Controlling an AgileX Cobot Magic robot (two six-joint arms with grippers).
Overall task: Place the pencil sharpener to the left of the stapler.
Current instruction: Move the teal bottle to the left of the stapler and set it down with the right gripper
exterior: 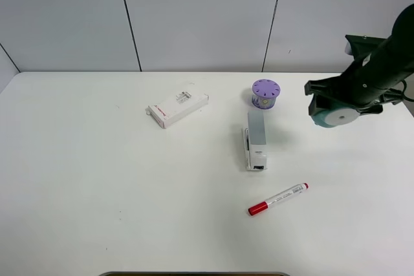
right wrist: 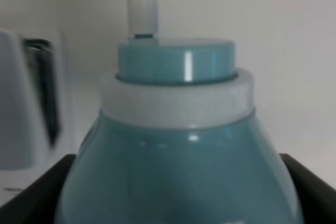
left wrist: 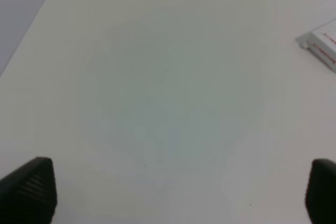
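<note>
The teal pencil sharpener point(exterior: 336, 117) hangs above the table at the far right, its flat white round face toward the camera. My right gripper point(exterior: 339, 103) is shut on it. In the right wrist view the teal body point(right wrist: 178, 166) fills the frame, with a white ring and a small white cap on its end. The light grey and white stapler point(exterior: 255, 139) lies lengthwise on the table, to the left of the held sharpener; its blurred edge point(right wrist: 26, 103) shows in the right wrist view. My left gripper point(left wrist: 168, 192) is open over bare table, and does not appear in the exterior view.
A purple round holed-top container point(exterior: 265, 93) stands just behind the stapler. A flat white box point(exterior: 178, 108) lies further left, its corner point(left wrist: 323, 43) showing in the left wrist view. A red-capped marker point(exterior: 278, 199) lies in front of the stapler. The white table point(exterior: 97, 179) ends at a grey wall.
</note>
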